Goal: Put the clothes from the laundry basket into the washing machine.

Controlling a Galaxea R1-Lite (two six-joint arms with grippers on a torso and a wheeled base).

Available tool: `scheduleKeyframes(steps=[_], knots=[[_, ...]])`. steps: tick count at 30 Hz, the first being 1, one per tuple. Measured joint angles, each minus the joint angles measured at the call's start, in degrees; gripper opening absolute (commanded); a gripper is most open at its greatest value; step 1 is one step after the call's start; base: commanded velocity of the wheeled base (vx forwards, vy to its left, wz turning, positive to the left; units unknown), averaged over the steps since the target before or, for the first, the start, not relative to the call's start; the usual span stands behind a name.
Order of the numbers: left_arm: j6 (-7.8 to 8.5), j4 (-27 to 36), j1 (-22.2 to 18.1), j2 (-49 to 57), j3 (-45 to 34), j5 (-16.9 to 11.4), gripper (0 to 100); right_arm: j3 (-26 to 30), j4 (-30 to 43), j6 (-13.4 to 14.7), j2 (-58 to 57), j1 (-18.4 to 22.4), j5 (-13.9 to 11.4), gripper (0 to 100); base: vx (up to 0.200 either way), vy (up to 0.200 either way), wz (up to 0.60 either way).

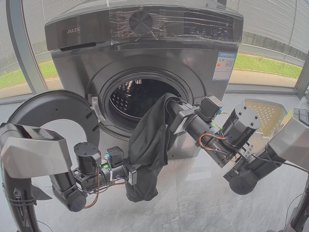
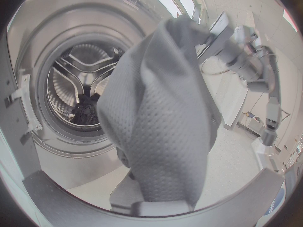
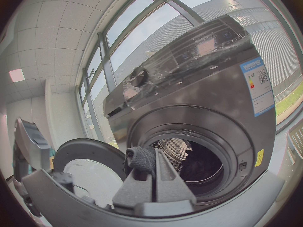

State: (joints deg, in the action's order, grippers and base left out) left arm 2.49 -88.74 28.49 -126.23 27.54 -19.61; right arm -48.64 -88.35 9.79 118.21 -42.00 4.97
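A black garment (image 1: 151, 139) hangs in front of the washing machine's open drum (image 1: 135, 97). My right gripper (image 1: 170, 103) is shut on its top edge, right at the rim of the opening. In the right wrist view a bunch of that garment (image 3: 142, 156) is pinched between the fingers of the right gripper (image 3: 154, 174). Lower down, my left gripper (image 1: 135, 173) is shut on the garment's lower part, whose tail hangs below it toward the floor. The garment (image 2: 164, 111) rises from the left gripper (image 2: 151, 207) in the left wrist view. Dark clothes (image 2: 83, 109) lie inside the drum.
The round door (image 1: 54, 113) is swung wide open on the left, just behind my left arm. A pale laundry basket (image 1: 267, 116) stands on the floor to the right of the machine, behind my right arm. Grey floor tiles (image 1: 193, 197) lie open in front.
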Motion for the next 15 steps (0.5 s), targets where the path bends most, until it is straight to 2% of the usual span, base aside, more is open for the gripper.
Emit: scheduleKeyframes(steps=[6,9,11,15], knots=[[-0.57,0.0,0.5,10.6,-7.7,-1.4,0,-1.7,0.0,0.0,3.6,2.2,0.3,0,0.000,0.000,0.00],[-2.02,-0.1,0.4,16.4,-11.3,-1.8,0,-1.9,0.0,0.0,5.5,2.7,0.4,0,0.000,0.000,0.00],[-4.18,-0.1,0.2,20.9,-13.8,-2.1,0,-1.9,0.0,0.1,6.9,3.1,0.5,0,0.000,0.000,0.00],[-5.77,-0.1,0.0,25.9,-15.8,-2.2,0,-0.2,-0.1,0.2,8.3,2.6,0.3,0,0.000,0.000,0.00]])
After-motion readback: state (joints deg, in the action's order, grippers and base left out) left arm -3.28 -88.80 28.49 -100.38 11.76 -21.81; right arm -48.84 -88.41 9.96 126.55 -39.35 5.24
